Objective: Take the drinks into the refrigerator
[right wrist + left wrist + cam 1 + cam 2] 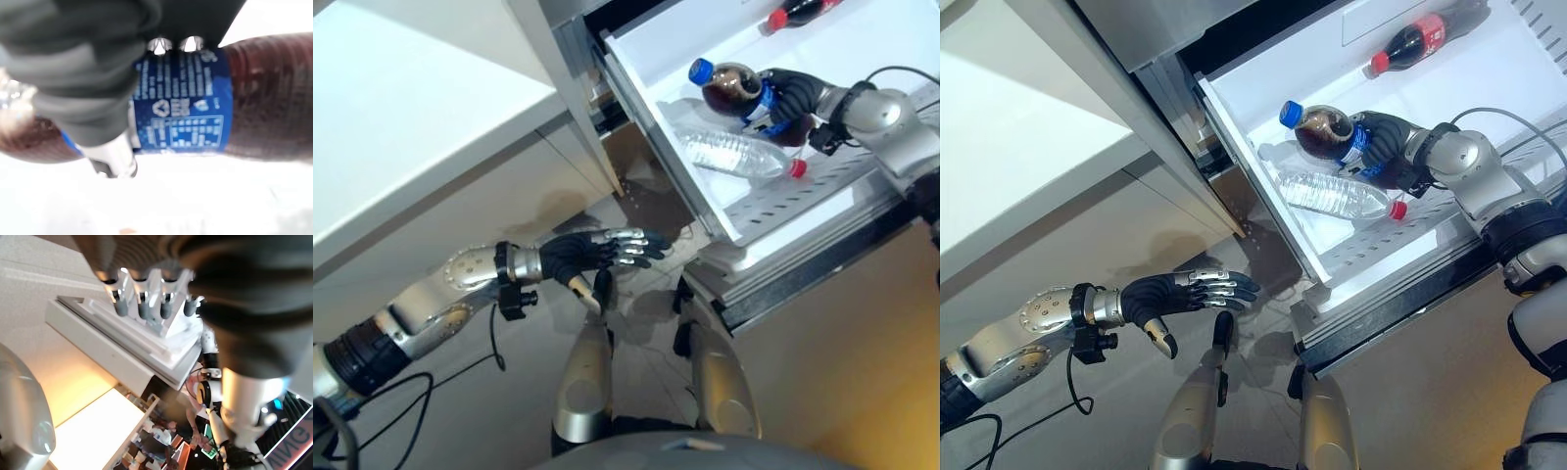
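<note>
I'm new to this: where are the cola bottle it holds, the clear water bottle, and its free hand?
blue-capped cola bottle point(1320, 130), right eye view, dark shoulder.
clear water bottle point(1332, 195), right eye view, body.
left hand point(1160, 292), right eye view, dark back.

Cola bottle point(1327, 132) lies in the fridge drawer point(1263, 186) near its front edge, water bottle point(1337, 196) just beside it. Second cola bottle point(1410, 41) lies at the drawer's back edge.

Both head eyes look down on the open refrigerator drawer point(1263, 176).
</note>
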Tool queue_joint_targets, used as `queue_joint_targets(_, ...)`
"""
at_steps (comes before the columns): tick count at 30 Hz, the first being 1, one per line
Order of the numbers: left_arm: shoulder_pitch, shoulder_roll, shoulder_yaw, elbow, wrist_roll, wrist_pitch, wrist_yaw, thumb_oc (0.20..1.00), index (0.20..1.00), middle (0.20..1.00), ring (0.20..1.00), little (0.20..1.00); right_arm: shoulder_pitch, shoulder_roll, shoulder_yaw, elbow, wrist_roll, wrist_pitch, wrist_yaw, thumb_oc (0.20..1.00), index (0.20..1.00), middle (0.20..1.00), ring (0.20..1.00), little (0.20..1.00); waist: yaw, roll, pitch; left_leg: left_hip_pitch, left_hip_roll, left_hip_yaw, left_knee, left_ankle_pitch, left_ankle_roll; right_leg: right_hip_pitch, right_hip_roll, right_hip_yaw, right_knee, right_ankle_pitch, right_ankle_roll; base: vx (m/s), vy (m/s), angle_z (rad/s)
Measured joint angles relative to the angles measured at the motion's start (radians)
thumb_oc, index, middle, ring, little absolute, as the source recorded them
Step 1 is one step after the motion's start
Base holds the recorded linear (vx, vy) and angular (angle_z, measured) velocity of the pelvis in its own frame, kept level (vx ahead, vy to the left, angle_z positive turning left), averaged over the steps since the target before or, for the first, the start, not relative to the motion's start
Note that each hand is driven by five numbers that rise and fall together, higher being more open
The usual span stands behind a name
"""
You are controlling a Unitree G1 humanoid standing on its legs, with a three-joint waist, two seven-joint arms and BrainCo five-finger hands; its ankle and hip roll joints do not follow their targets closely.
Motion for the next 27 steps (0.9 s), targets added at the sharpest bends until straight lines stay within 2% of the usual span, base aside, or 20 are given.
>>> queue_joint_targets(10, -0.012, 0.000, 0.000, -0.001, 0.001, -0.001, 0.005, 1.000, 1.000, 1.000, 1.000, 1.000, -0.013, -0.005, 0.016, -0.007, -0.002, 0.015, 0.033, 0.200, 0.200, 0.200, 0.200, 0.200, 0.013, 0.000, 0.000, -0.050, -0.003, -0.025, 0.016, 0.003, -0.003, -0.039, -0.007, -0.015, 0.019, -0.008, -0.010, 0.00, -0.008, 0.07)
queue_joint_targets(16, -0.033, 0.000, 0.000, -0.001, 0.002, -0.001, 0.008, 1.000, 1.000, 1.000, 1.000, 1.000, -0.083, 0.004, 0.057, 0.013, -0.080, 0.016, 0.031, 0.200, 0.200, 0.200, 0.200, 0.200, 0.010, 0.002, -0.001, -0.086, -0.009, -0.027, 0.033, 0.008, -0.005, -0.073, -0.013, -0.017, 0.034, -0.012, -0.017, 0.00, 0.000, 0.00)
queue_joint_targets(21, -0.015, -0.006, 0.008, -0.002, 0.043, 0.002, 0.028, 1.000, 1.000, 1.000, 1.000, 1.000, -0.171, 0.092, 0.076, 0.160, -0.256, 0.012, -0.005, 0.200, 0.200, 0.200, 0.200, 0.200, 0.005, 0.007, -0.004, -0.110, -0.010, -0.025, 0.049, 0.010, -0.007, -0.097, -0.013, -0.013, 0.044, -0.007, -0.024, 0.00, 0.004, -0.01)
queue_joint_targets(25, 0.019, -0.053, 0.043, -0.001, 0.070, 0.010, 0.047, 1.000, 1.000, 1.000, 1.000, 1.000, -0.222, 0.149, 0.066, 0.293, -0.430, 0.022, -0.052, 0.200, 0.200, 0.200, 0.200, 0.200, 0.005, 0.008, -0.005, -0.128, -0.007, -0.025, 0.052, 0.011, -0.009, -0.115, -0.009, -0.012, 0.045, -0.001, -0.032, 0.00, 0.000, 0.00)
queue_joint_targets(27, 0.028, -0.072, 0.059, -0.003, 0.078, 0.013, 0.055, 1.000, 1.000, 1.000, 1.000, 1.000, -0.232, 0.161, 0.077, 0.330, -0.499, 0.048, -0.062, 0.200, 0.200, 0.200, 0.200, 0.200, 0.007, 0.008, -0.005, -0.130, -0.005, -0.025, 0.052, 0.011, -0.010, -0.117, -0.006, -0.012, 0.045, -0.001, -0.032, 0.00, 0.000, 0.00)
